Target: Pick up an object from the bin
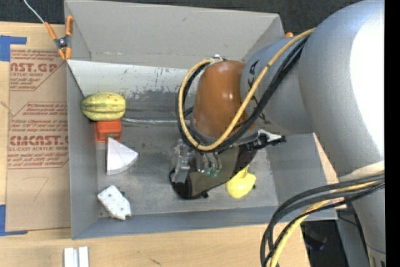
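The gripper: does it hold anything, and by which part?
It cannot be told; the gripper sits low beside a small yellow object, its grip hidden.

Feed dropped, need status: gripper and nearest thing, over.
Gripper low over bin floor. Small yellow thing close beside it, not seen held. White wedge, orange block, striped squash lie apart at left.
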Available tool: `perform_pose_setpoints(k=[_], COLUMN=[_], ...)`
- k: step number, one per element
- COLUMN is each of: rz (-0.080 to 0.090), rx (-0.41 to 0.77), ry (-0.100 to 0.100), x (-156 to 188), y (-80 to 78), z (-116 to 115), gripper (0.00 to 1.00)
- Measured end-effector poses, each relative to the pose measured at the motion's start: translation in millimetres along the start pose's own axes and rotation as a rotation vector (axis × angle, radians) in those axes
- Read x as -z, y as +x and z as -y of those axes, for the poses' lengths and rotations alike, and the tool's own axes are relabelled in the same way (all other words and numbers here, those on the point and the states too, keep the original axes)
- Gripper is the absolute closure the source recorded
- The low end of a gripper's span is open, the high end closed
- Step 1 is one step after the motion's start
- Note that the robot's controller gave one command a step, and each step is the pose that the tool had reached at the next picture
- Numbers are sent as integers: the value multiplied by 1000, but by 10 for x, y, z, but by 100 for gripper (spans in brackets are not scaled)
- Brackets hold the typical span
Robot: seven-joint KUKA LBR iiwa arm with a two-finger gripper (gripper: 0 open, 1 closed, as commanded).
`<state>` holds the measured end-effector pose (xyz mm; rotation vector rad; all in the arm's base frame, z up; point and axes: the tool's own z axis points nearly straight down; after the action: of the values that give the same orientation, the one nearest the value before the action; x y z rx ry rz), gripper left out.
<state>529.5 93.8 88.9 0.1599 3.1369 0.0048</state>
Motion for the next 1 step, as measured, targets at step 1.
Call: perform_pose_setpoints(k=[1], rz=[-1], rx=[82], ry=[0], x=[-191], y=[83], z=[724], gripper=[100])
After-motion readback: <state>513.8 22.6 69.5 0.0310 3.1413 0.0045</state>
